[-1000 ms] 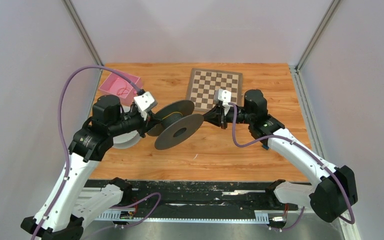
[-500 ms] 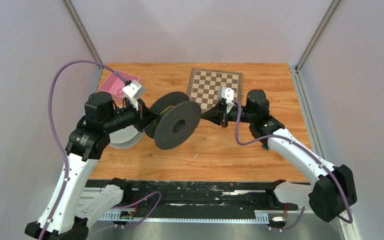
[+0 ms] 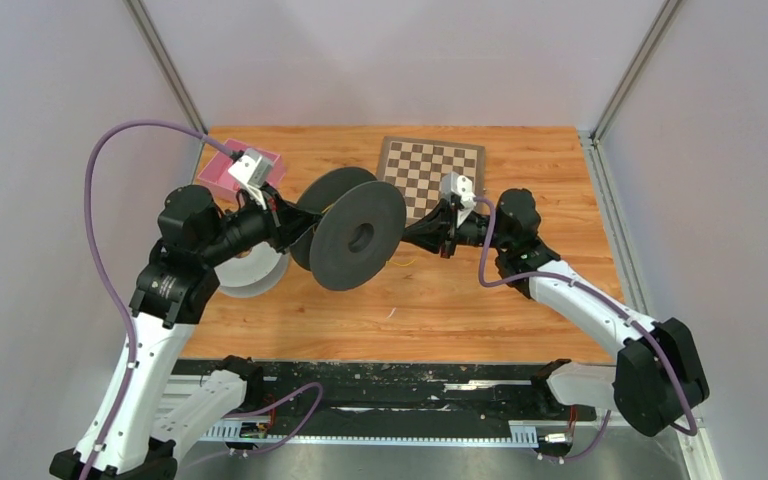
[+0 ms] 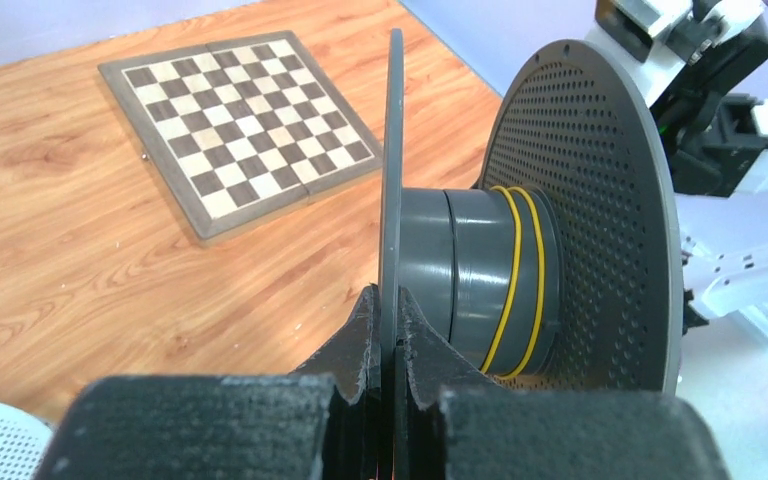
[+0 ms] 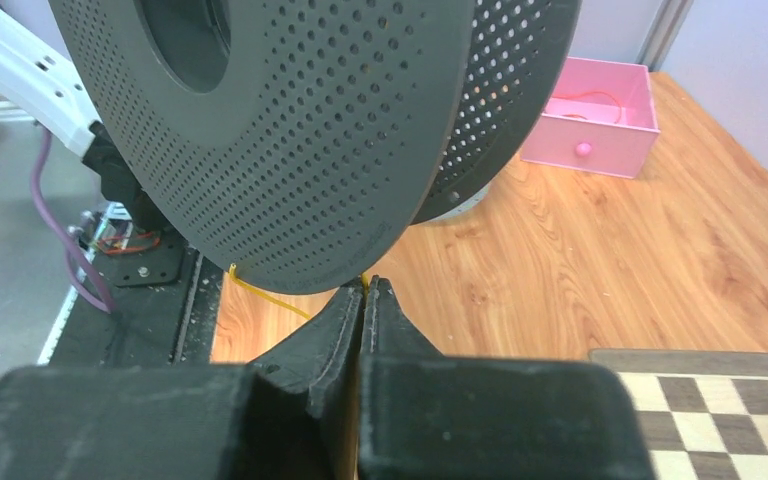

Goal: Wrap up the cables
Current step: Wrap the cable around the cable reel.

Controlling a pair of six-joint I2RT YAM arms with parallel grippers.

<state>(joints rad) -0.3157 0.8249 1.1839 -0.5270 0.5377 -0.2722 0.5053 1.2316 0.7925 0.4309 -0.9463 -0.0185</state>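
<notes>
Your left gripper (image 4: 388, 300) — clamped on rim of dark grey perforated round spool (image 4: 585, 180) | your right gripper (image 5: 365, 290) — pinching thin pale-yellow cable (image 5: 265, 293)

Yellow cable (image 4: 513, 270): thin, pale yellow, wound in two turns side by side round grey hub of spool (image 4: 600, 200), centre-right of left wrist view. Its loose tail (image 5: 265, 296) emerged under spool rim, lower centre-left of right wrist view. Red cable (image 5: 592, 98): thin orange-red loop lying in pink box (image 5: 622, 145), upper right of same view.
</notes>
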